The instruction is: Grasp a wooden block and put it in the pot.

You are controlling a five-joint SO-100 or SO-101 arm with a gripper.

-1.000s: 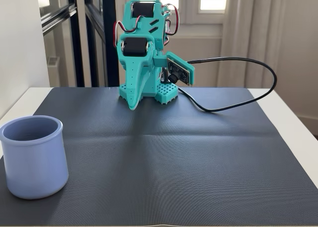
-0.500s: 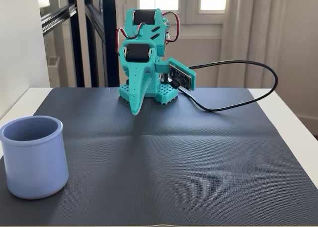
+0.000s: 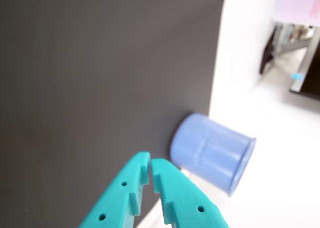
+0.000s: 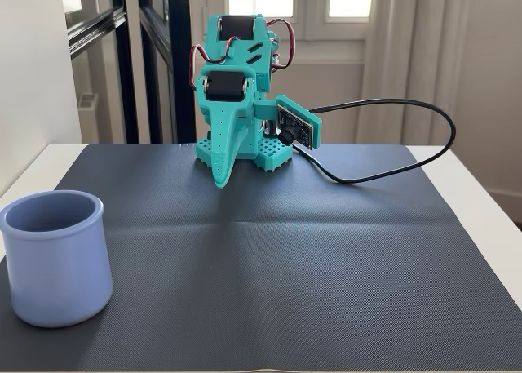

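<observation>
Tool [image 3: 151, 164] tips sitting together, gripping nothing. Pot [image 4: 55, 257] standing upright at mat [image 4: 269, 250] front-left corner in fixed view. We are seeing no wooden block anywhere; locating it first, then opening tool before descending.

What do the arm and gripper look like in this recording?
The arm is teal 3D-printed plastic with black servo motors, red and white wires on top and a black cable looping off to the right. The two-finger gripper is the same teal, with small round holes in its flat fingers.
</observation>
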